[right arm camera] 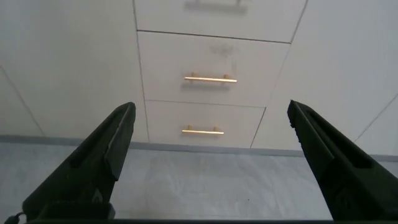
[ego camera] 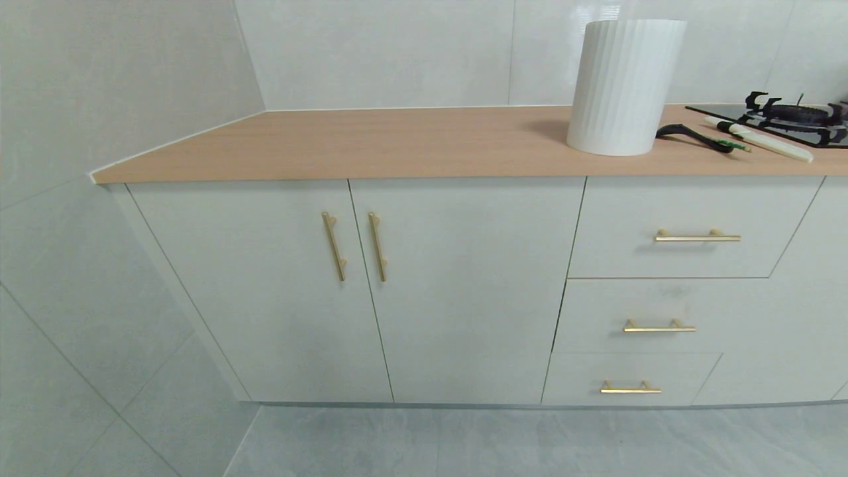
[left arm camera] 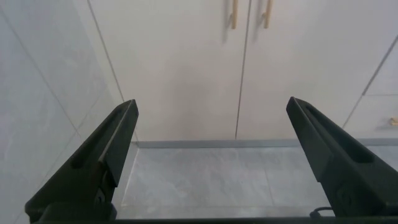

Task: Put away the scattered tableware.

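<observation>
Left claw (left arm camera: 210, 107) and right claw (right arm camera: 211, 107) are gaping empty; above them, a ribbed canister (ego camera: 625, 86) is standing beside utensils (ego camera: 695, 136) on the bench (ego camera: 331, 142).

left gripper (left arm camera: 211, 102): two matte black fingers (left arm camera: 106, 149), long flat-sided wedges that narrow from a broad base to blunt squared tips, with a shallow recessed slot along each upper face | right gripper (right arm camera: 211, 106): matching matte black fingers (right arm camera: 102, 152), same tapered wedge shape, same shallow recessed slots

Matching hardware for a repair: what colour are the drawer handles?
Gold, brass-like; the drawer handles show best in the head view.
</observation>
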